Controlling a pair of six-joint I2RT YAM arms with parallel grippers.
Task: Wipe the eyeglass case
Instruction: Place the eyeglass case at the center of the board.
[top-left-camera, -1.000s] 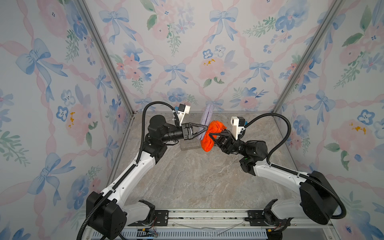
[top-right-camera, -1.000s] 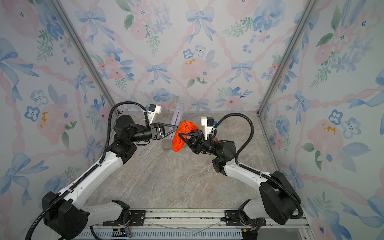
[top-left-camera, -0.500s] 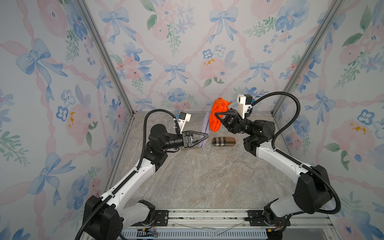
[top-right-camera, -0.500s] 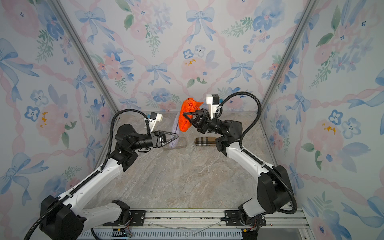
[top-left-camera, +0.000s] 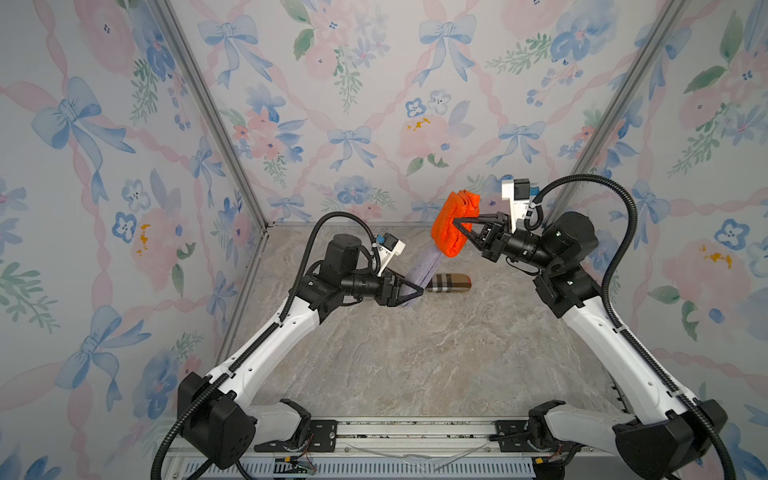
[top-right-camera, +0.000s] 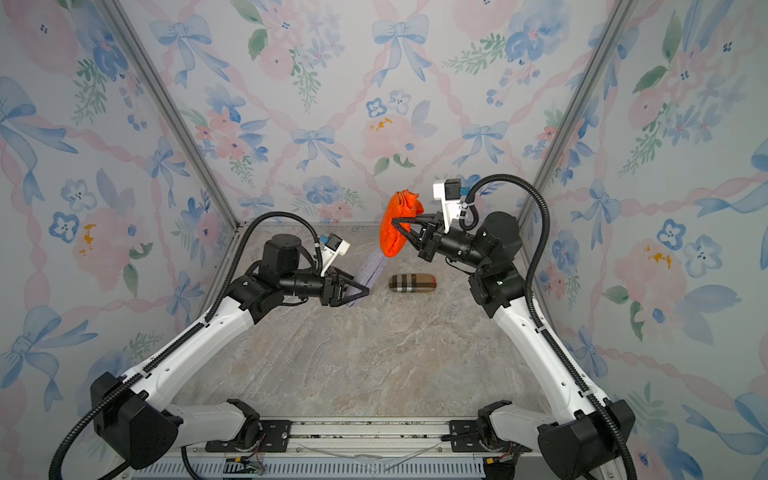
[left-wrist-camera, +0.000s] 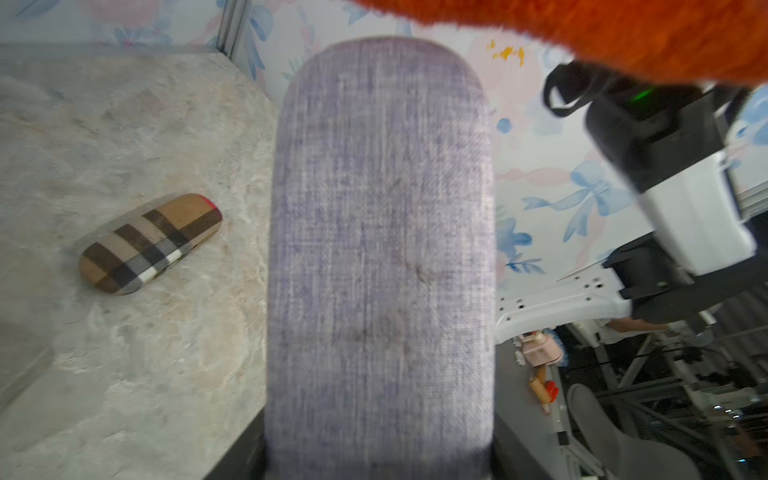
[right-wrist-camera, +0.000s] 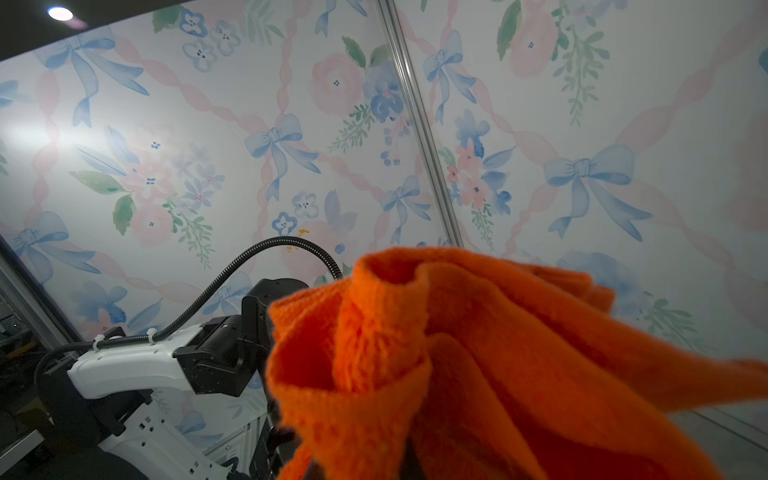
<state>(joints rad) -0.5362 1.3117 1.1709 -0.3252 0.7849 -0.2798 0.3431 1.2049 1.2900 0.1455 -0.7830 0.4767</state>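
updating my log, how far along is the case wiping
Done: the left gripper is shut on the purple case, held off the table, and the right gripper is shut on the cloth.
In hand: the cloth hangs by the case's far end; contact is unclear.
Left: any wiping cannot be confirmed from these views. A plaid case lies on the table.

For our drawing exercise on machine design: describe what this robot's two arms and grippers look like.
The left arm and right arm have white shells between black joints. A black ribbed cable loops along each. The left gripper and right gripper are black, with tapering open-framed fingers, each carrying a white camera bracket.
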